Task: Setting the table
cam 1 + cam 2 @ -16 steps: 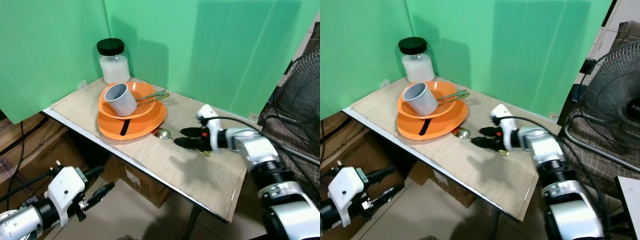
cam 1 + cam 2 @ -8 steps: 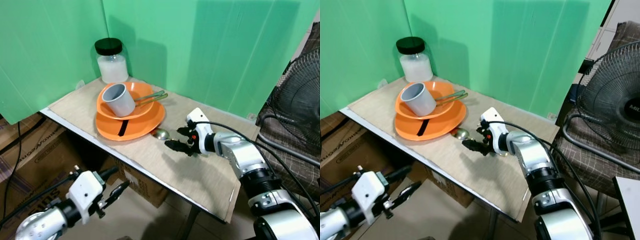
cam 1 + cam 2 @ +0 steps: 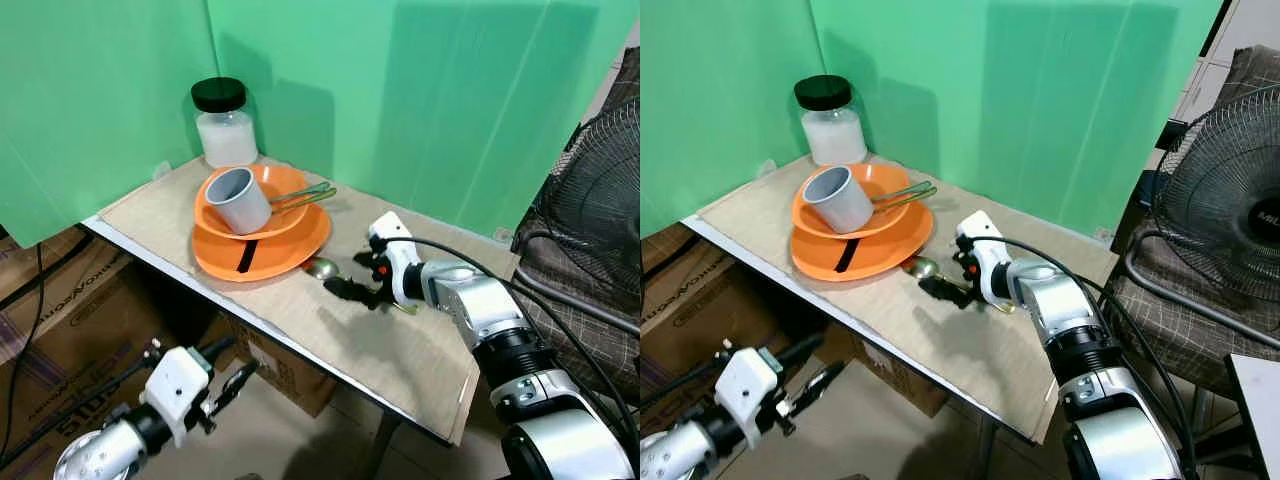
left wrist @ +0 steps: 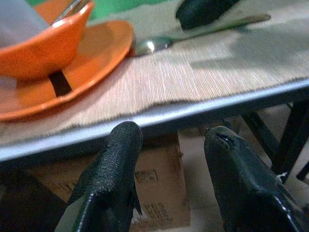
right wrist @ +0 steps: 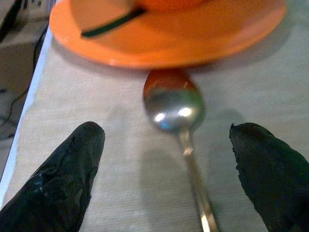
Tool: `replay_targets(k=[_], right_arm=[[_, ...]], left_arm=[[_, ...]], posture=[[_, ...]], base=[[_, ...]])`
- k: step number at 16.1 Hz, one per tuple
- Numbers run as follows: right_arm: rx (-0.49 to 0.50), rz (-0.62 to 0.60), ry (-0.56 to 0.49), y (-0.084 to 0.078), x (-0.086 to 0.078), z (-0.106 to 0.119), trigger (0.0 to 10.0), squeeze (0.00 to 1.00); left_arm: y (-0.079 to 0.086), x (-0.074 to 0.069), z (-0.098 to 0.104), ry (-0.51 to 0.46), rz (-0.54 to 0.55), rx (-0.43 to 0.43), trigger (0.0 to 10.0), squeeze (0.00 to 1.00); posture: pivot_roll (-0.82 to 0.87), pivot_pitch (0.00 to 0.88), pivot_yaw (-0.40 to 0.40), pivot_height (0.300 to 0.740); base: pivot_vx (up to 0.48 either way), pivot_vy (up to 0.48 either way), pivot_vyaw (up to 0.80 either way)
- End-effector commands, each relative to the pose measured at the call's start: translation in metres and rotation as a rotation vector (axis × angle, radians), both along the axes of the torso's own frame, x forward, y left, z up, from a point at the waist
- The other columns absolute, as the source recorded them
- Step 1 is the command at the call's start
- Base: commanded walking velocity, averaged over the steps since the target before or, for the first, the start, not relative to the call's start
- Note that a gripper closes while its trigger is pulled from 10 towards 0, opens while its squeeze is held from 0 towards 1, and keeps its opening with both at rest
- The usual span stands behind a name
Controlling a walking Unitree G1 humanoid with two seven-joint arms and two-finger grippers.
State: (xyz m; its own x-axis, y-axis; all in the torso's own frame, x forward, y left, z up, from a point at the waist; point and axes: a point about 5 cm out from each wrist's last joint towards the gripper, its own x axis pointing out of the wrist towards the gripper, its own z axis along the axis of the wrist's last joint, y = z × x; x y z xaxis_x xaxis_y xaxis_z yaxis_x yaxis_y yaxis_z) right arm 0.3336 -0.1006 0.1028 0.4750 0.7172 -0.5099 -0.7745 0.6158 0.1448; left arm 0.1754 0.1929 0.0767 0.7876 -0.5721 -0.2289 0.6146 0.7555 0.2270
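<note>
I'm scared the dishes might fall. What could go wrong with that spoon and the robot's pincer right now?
The right pincer is open, one finger on each side of the spoon, whose bowl lies right beside the orange plate. Pushing forward could knock the plate and shake the tilted grey cup in the orange bowl. The thin handle lies flat on the mat, so the fingers may slip off. The left pincer hangs in front of the table edge.

right gripper [image 3: 352,281]: fingers spread, low over table mat [image 3: 400,345] | spoon [image 3: 322,267]: bowl just ahead of fingertips, beside orange plate [image 3: 285,255] | beyond: orange bowl [image 3: 287,190], grey cup [image 3: 238,200], jar [image 3: 224,124] | left gripper [image 3: 228,370]: in front of table edge
</note>
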Motion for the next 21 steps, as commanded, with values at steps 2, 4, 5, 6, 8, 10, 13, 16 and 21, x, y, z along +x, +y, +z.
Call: replay_targets(k=[2, 4, 5, 6, 8, 10, 13, 16, 21], right_arm=[[-0.036, 0.004, 0.048, -0.002, -0.003, -0.007, 6.2, 0.00], [-0.053, -0.027, 0.064, -0.004, -0.002, -0.011, 0.0, 0.00], [-0.053, -0.036, 0.067, -0.004, -0.002, -0.012, 0.0, 0.00], [-0.052, -0.052, 0.070, -0.004, 0.000, -0.013, 0.0, 0.00], [-0.044, -0.067, 0.072, -0.003, 0.001, -0.013, 0.0, 0.00], [-0.040, -0.073, 0.077, -0.001, 0.002, -0.013, 0.0, 0.00], [-0.051, -0.068, 0.079, -0.001, 0.002, -0.015, 0.0, 0.00], [-0.074, -0.047, 0.067, 0.000, 0.001, -0.017, 0.0, 0.00], [-0.112, -0.007, 0.047, 0.002, -0.003, -0.020, 0.0, 0.00]], left_arm=[[-0.003, 0.003, 0.003, -0.027, -0.018, -0.005, 10.0, 0.00], [-0.007, 0.006, 0.007, -0.035, -0.036, -0.018, 10.0, 0.00], [-0.008, 0.007, 0.008, -0.036, -0.044, -0.022, 10.0, 0.00], [-0.009, 0.008, 0.010, -0.039, -0.056, -0.024, 10.0, 0.00], [-0.011, 0.009, 0.010, -0.036, -0.073, -0.023, 10.0, 0.00], [-0.011, 0.009, 0.011, -0.031, -0.083, -0.025, 10.0, 0.00], [-0.012, 0.008, 0.010, -0.027, -0.082, -0.025, 10.0, 0.00], [-0.012, 0.008, 0.010, -0.019, -0.085, -0.024, 10.0, 0.00], [-0.011, 0.008, 0.009, -0.016, -0.084, -0.018, 10.0, 0.00]], posture=[[-0.05, 0.000, 0.011, 0.740], [-0.05, 0.000, 0.014, 0.740], [-0.05, 0.000, 0.015, 0.740], [-0.05, 0.000, 0.017, 0.740], [-0.05, 0.000, 0.019, 0.740], [-0.05, 0.000, 0.019, 0.740], [-0.05, 0.000, 0.018, 0.740], [-0.05, 0.000, 0.020, 0.740], [-0.05, 0.000, 0.019, 0.740]], base=[[0.000, 0.000, 0.00], [0.000, 0.000, 0.00], [0.000, 0.000, 0.00], [0.000, 0.000, 0.00], [0.000, 0.000, 0.00], [0.000, 0.000, 0.00], [0.000, 0.000, 0.00], [0.000, 0.000, 0.00], [0.000, 0.000, 0.00]])
